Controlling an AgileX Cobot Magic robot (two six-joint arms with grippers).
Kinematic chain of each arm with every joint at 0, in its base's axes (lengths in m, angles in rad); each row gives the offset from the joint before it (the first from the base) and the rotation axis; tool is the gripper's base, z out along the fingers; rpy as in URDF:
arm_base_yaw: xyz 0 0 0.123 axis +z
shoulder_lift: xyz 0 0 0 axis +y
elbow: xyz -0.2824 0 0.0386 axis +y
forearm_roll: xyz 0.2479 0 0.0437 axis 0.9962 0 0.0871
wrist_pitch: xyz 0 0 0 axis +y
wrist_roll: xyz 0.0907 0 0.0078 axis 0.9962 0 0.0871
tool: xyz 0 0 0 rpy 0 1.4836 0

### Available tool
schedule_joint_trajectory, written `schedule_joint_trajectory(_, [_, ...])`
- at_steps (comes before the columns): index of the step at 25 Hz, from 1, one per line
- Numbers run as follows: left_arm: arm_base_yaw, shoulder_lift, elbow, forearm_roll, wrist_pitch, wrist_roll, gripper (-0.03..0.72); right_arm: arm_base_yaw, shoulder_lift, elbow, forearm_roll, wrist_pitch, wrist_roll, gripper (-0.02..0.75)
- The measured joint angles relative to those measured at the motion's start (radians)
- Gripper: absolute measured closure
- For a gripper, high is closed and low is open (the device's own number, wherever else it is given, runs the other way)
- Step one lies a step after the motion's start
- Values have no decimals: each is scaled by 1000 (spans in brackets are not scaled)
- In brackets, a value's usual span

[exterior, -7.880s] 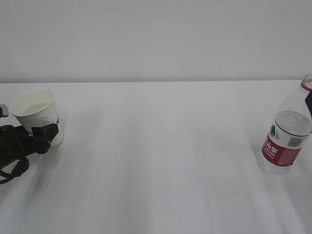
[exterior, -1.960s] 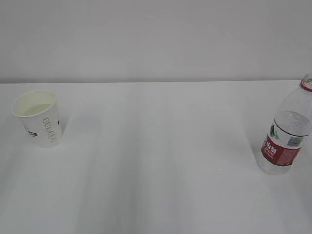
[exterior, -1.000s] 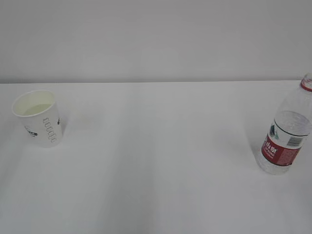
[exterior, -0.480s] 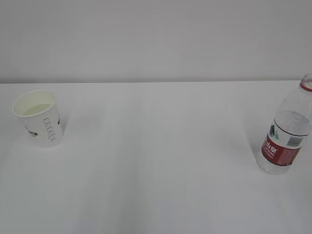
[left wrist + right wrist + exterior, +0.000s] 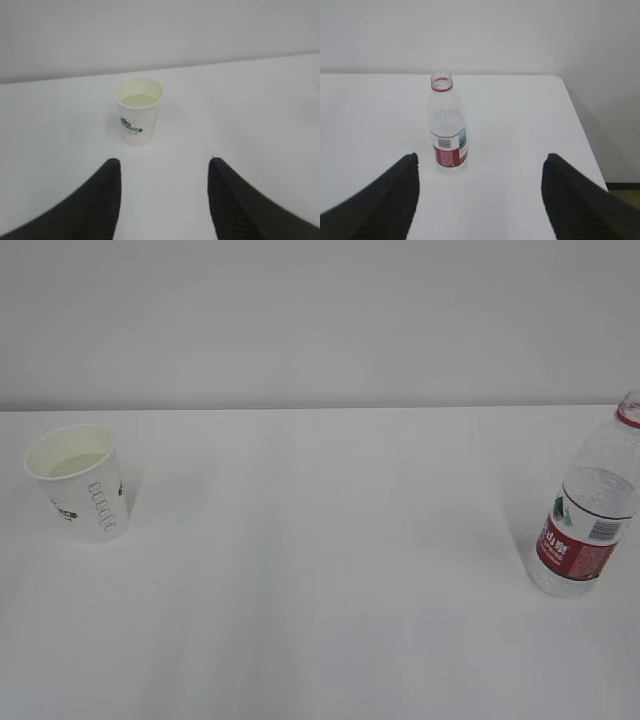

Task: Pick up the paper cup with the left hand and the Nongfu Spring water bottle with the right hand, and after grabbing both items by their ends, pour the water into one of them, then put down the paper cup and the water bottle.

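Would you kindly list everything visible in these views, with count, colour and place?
paper cup: one, white with a green logo, upright at the table's left, pale liquid inside.
water bottle: one, clear with a red label, uncapped, upright at the table's right edge.
table: one, white, under both.
wall: light grey, behind the table.
left gripper: black, open, short of the cup, holding nothing.
right gripper: black, open, short of the bottle, holding nothing.

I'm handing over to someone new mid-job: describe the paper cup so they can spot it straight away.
On the white table, look to the far left side, well apart from the water bottle standing at the far right. There stands the paper cup, upright and alone. It is short, white and tapered, with grey lettering and a dark green logo on its side and pale liquid inside, unlike the taller clear bottle with its red label.
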Motion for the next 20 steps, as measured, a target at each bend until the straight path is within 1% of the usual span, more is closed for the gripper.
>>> schedule_joint_trajectory(4, [0,0,-12,-58,63,56,286,0,-1,0,0,73,-7,162])
schedule_joint_trajectory(8, [0,0,-63,-75,129,73,288,0,-1,0,0,135,-10,162])
schedule_joint_trajectory(13, [0,0,-102,-103,210,75,291,0,-1,19,0,142,-12,162])
schedule_joint_trajectory(17, [0,0,-103,-150,308,78,291,0,-9,69,9,142,-12,163])
schedule_joint_trajectory(20, [0,0,-103,-167,330,78,291,0,-41,106,14,144,-13,163])
